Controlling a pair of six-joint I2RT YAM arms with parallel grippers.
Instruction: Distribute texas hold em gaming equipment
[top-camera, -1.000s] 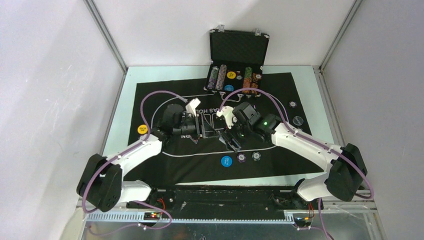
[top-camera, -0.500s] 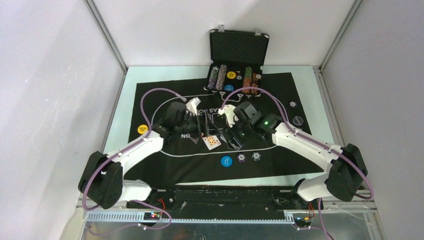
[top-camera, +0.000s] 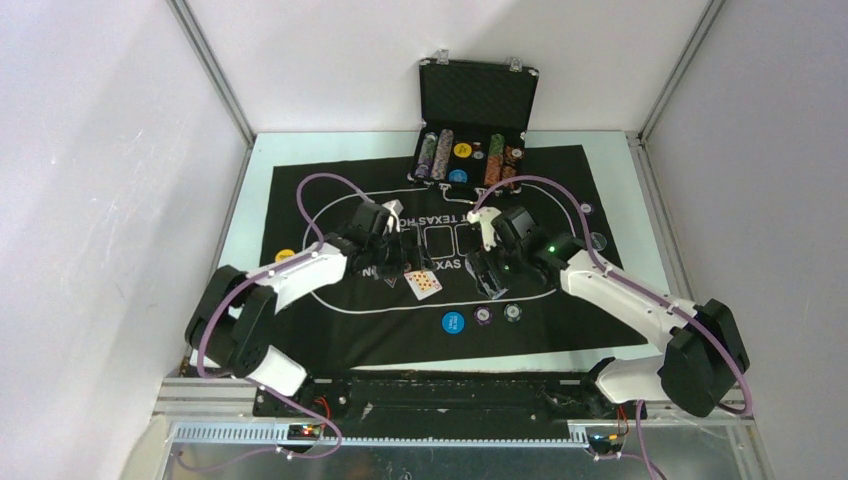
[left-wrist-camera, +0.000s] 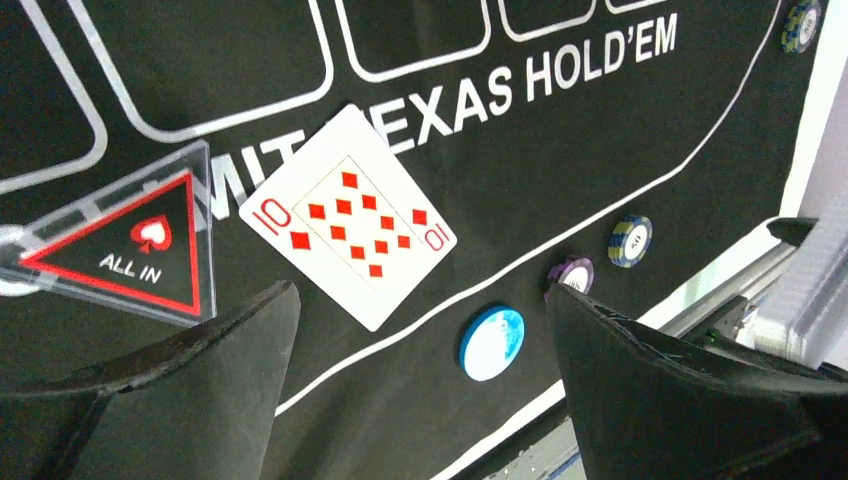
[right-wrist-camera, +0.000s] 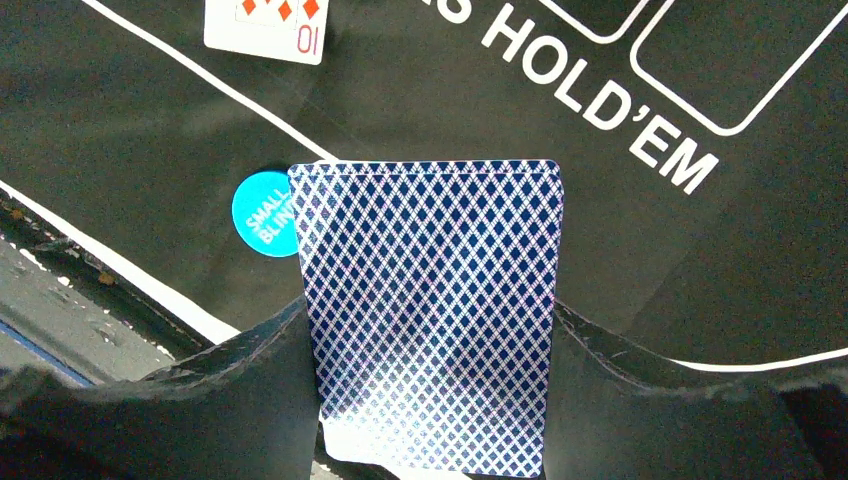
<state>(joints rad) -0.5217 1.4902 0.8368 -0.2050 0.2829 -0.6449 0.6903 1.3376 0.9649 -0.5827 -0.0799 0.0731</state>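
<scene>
A ten of diamonds card (top-camera: 422, 283) lies face up on the black felt mat (top-camera: 300, 200); it also shows in the left wrist view (left-wrist-camera: 348, 215) and at the top edge of the right wrist view (right-wrist-camera: 265, 25). My left gripper (top-camera: 392, 262) (left-wrist-camera: 420, 300) is open and empty, hovering just left of the card. My right gripper (top-camera: 488, 278) (right-wrist-camera: 430, 310) is shut on a blue-backed deck of cards (right-wrist-camera: 430, 300), held above the mat to the right of the card. A blue small-blind button (top-camera: 454, 322) (left-wrist-camera: 492, 342) (right-wrist-camera: 262, 214) lies near the front.
A purple chip (top-camera: 483, 316) (left-wrist-camera: 570, 272) and another chip (top-camera: 513, 312) (left-wrist-camera: 630, 240) lie beside the blue button. A clear ALL IN triangle (left-wrist-camera: 120, 240) lies left of the card. A yellow button (top-camera: 285, 256) sits far left. The open black case (top-camera: 478, 95) with chip rows stands at the back.
The two grippers were together at the deck; the ten of diamonds now lies face up on the mat. The left gripper moved slightly right and toward the back, and the right moved slightly right with the deck.
</scene>
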